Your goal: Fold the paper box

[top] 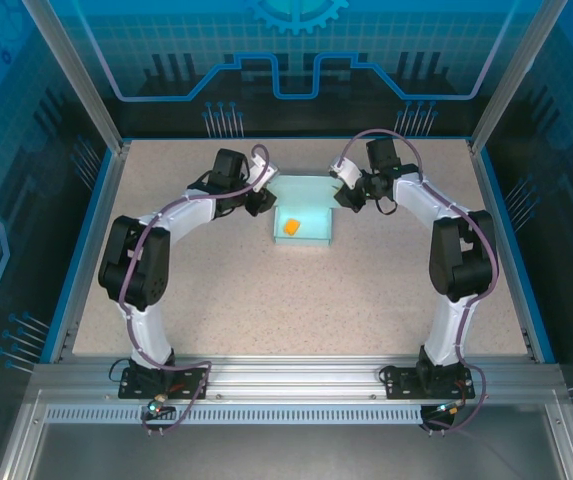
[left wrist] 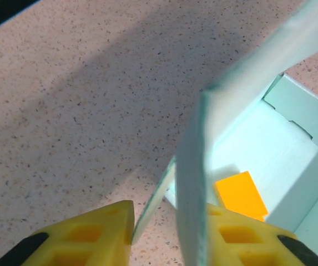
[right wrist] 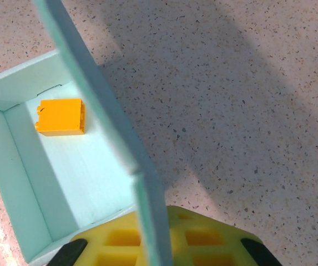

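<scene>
The paper box [top: 311, 190] is a light teal open tray at the table's far middle, its walls standing. A small orange piece [top: 292, 227] lies inside it. My left gripper [top: 262, 200] is at the box's left side. In the left wrist view the left gripper [left wrist: 170, 221] has two card flaps between its yellow fingers [left wrist: 86, 238]: a broad upright panel [left wrist: 195, 177] against the right finger and a thin flap [left wrist: 153, 202] touching the left one, with bare table between them. My right gripper [top: 349, 195] is at the box's right side. In the right wrist view the right gripper [right wrist: 159, 221] is shut on an upright panel [right wrist: 109, 127].
The speckled table [top: 296, 300] is ringed by a blue rim and an aluminium frame [top: 286, 385]. Both arms arch in from the near edge toward the box. The orange piece [right wrist: 60, 116] rests near a corner of the box floor [right wrist: 64, 166].
</scene>
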You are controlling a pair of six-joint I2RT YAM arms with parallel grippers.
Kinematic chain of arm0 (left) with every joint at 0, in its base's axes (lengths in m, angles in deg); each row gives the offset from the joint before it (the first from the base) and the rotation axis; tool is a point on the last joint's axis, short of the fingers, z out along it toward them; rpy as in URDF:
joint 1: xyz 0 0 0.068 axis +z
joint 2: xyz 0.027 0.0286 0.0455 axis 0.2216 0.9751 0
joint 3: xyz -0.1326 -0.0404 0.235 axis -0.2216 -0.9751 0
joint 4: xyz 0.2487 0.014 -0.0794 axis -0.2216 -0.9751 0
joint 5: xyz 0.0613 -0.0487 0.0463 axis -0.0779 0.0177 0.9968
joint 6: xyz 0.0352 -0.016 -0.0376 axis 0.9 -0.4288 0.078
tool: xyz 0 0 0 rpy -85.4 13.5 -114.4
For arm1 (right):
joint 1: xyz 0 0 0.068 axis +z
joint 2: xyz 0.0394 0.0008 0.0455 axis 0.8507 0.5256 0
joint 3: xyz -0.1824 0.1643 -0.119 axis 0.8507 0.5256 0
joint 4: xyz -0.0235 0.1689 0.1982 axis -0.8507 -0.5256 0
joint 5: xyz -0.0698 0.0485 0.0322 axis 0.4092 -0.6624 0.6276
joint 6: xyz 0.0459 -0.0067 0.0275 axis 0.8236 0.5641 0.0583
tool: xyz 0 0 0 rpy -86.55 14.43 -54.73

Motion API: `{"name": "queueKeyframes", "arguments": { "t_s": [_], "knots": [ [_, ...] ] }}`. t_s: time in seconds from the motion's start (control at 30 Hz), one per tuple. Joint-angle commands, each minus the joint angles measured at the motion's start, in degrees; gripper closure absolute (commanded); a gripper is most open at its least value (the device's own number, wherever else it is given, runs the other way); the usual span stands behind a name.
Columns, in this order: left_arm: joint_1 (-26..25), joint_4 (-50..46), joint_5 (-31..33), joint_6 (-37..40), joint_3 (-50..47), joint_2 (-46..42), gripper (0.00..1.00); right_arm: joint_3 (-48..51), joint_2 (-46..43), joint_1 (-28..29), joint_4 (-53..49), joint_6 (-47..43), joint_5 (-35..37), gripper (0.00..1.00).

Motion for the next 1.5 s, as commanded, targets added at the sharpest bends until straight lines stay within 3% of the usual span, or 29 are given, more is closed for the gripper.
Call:
{"name": "queueKeyframes", "arguments": {
  "t_s": [0.0, 0.47, 0.7, 1.07, 1.47],
  "knots": [
    [0.30, -1.18, -2.44, 0.31, 2.09, 0.70, 0.70, -1.75, 1.11, 0.66, -1.42, -0.59, -0.73, 0.88],
    [0.19, 0.69, -3.13, -2.78, 1.62, 0.26, 0.84, -1.88, 1.29, 1.46, -1.01, 2.04, 1.85, 0.97],
    [-0.32, 2.47, -1.68, -6.21, 0.74, -0.22, 0.89, -0.46, 0.91, 3.05, 0.91, 6.38, 6.72, 1.00],
    [-3.22, 4.41, 8.58, -19.30, -2.51, -3.93, 0.90, -1.03, -0.38, 9.35, -0.12, 24.00, 27.85, 1.00],
    [-5.80, 6.19, 16.02, -35.15, -5.52, -6.78, 0.91, -1.92, -1.54, 15.30, -3.18, 43.27, 42.86, 1.00]
  ]
}}
